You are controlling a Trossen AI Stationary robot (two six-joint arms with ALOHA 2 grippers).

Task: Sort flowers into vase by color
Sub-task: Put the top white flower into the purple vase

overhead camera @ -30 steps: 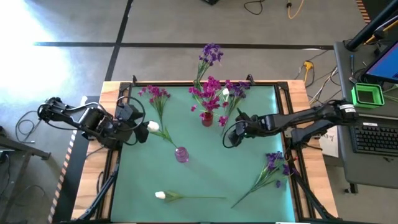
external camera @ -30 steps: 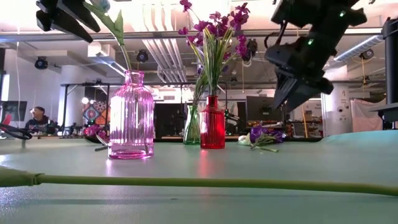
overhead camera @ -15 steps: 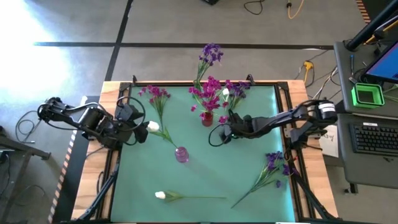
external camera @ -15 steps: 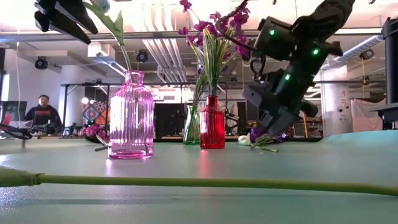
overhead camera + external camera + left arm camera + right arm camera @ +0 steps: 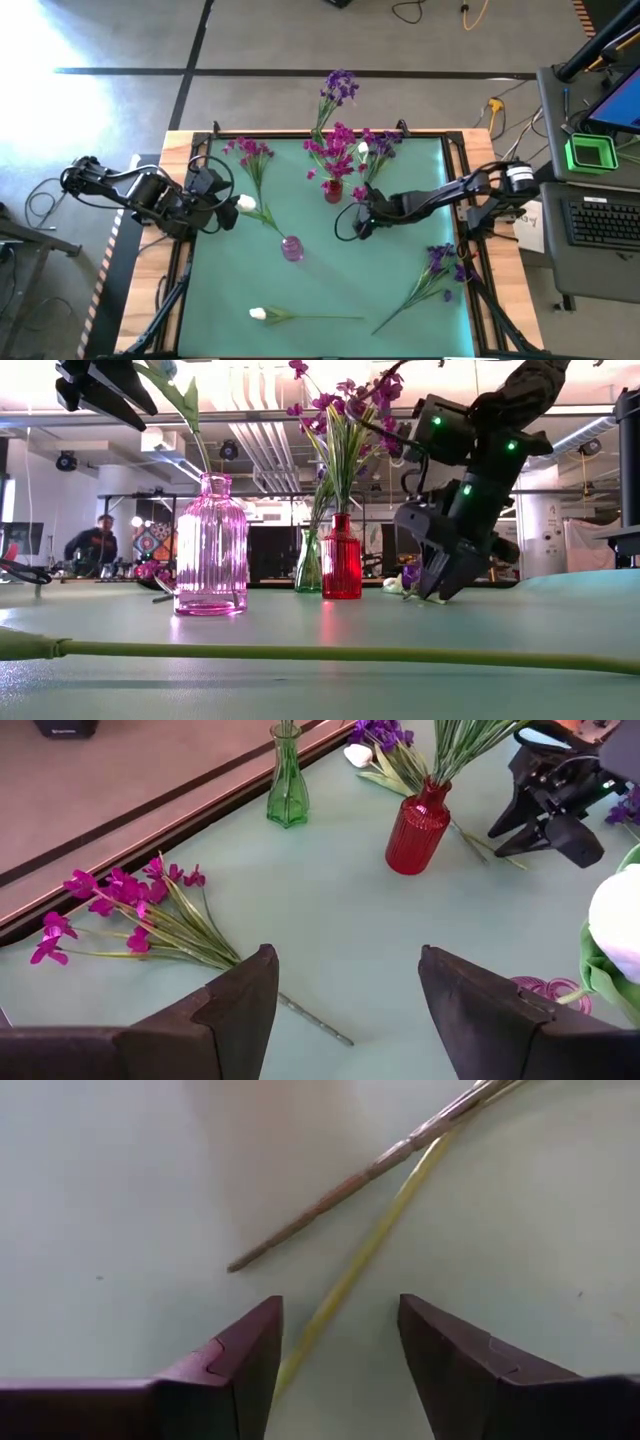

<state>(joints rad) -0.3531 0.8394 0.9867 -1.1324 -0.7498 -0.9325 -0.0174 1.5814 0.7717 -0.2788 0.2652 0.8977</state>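
My right gripper [image 5: 356, 226] is open and low over the mat, just right of the red vase [image 5: 333, 190]. In its wrist view the fingers stand on either side of a yellow-green stem [image 5: 345, 1285] lying on the mat, with a brown stem end [image 5: 320, 1210] beyond. These stems belong to purple and white flowers [image 5: 377, 145] lying behind the red vase. My left gripper [image 5: 228, 210] is open and raised at the left. A white bud [image 5: 618, 925] sits beside its finger, and that flower's stem stands in the pink vase [image 5: 292, 248].
The red vase holds magenta flowers [image 5: 335, 145] and the green vase [image 5: 288, 780] holds purple ones [image 5: 340, 85]. Lying on the mat are a magenta bunch [image 5: 250, 152], a purple bunch [image 5: 440, 265] and a white flower [image 5: 262, 314] near the near edge. A person [image 5: 97, 540] stands in the room behind.
My right gripper has moved toward the table's left and come down, from above the mat to just over the stems beside the red vase. My left arm and the white flower in the pink vase have kept still.
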